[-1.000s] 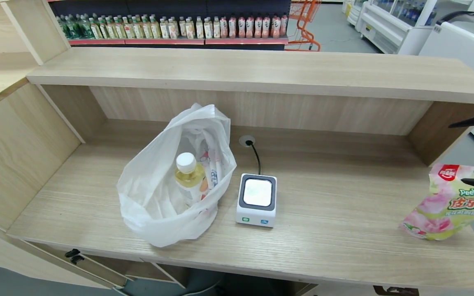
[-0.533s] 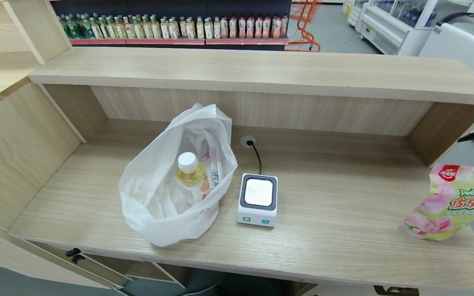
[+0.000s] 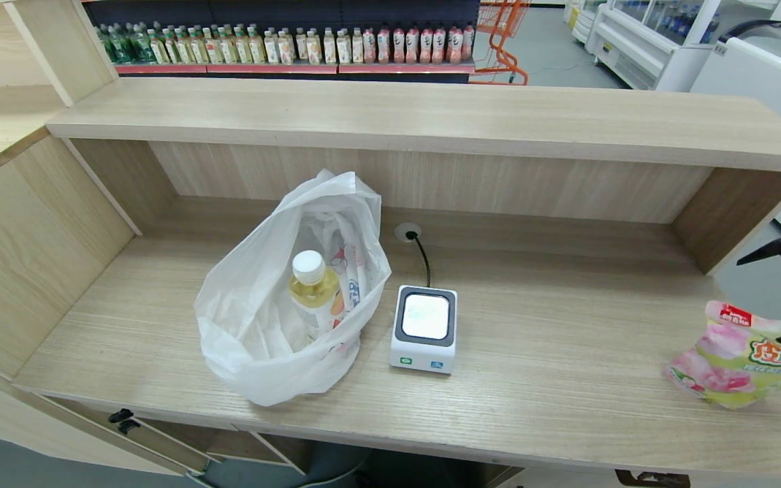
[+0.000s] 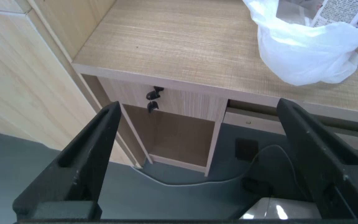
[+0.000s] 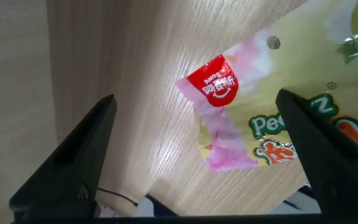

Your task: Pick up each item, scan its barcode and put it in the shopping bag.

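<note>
A pink and green snack pouch [image 3: 736, 356] lies tilted at the counter's right end, also seen in the right wrist view [image 5: 278, 118]. My right gripper [image 3: 760, 301] hangs open over it, one finger above the pouch and one across its upper part; the open jaws straddle the pouch [image 5: 196, 99]. The white shopping bag [image 3: 282, 305] stands open at centre-left with a yellow drink bottle [image 3: 310, 285] inside. The white barcode scanner [image 3: 423, 329] sits just right of the bag. My left gripper [image 4: 199, 106] is open and empty, low in front of the counter's front edge.
The wooden counter [image 3: 533, 379] has a raised back shelf [image 3: 431, 115] and side walls. The scanner's black cable [image 3: 423, 261] runs to a hole behind it. A drawer handle [image 4: 153, 99] sits under the front edge, and the bag's bottom [image 4: 309, 50] bulges near it.
My right gripper has dropped lower over the pouch. The pouch has gone from standing upright to leaning down flatter on the counter.
</note>
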You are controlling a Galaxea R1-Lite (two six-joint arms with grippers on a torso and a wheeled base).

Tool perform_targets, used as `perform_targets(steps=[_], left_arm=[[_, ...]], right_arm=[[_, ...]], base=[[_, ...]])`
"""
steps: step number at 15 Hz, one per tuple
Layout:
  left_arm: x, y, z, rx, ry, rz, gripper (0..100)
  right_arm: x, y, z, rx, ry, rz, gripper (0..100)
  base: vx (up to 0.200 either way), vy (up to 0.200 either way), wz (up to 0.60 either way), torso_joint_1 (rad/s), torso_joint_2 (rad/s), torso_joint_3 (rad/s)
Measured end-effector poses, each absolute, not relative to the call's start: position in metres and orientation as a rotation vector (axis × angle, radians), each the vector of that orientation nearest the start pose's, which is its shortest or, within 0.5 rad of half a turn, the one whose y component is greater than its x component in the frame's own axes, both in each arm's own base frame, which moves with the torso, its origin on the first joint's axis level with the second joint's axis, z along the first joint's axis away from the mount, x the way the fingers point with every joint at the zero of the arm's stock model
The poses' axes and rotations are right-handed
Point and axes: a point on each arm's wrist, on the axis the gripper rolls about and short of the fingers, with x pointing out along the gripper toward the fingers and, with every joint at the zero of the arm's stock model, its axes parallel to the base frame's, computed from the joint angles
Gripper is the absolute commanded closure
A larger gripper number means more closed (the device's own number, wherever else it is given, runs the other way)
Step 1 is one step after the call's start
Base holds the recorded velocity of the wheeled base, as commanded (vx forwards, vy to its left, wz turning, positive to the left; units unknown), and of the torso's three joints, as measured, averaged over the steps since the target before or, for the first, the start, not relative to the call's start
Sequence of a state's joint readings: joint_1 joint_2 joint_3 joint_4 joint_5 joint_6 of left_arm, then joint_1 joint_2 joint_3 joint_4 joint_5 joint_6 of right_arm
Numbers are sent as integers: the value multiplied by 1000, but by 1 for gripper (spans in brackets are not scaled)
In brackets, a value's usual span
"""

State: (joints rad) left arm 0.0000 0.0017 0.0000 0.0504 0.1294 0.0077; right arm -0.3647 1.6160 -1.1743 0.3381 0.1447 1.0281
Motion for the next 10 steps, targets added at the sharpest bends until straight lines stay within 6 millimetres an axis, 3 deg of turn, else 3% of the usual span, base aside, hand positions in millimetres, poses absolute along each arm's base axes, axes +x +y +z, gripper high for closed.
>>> perform_targets(steps=[5, 8, 10], left_arm=[[-23, 3, 70, 11, 53, 130, 0], [-23, 3, 70, 11, 53, 129, 0], [-23, 3, 70, 11, 53, 130, 0]], right_arm=[[248, -91, 244, 1174, 528, -528, 0], [223, -82, 269, 1172, 444, -515, 0], [193, -74, 271, 1162, 495, -641, 0]], base=[[0, 0, 0, 0, 0, 0], [0, 0, 0, 0, 0, 0], [0, 0, 0, 0, 0, 0]])
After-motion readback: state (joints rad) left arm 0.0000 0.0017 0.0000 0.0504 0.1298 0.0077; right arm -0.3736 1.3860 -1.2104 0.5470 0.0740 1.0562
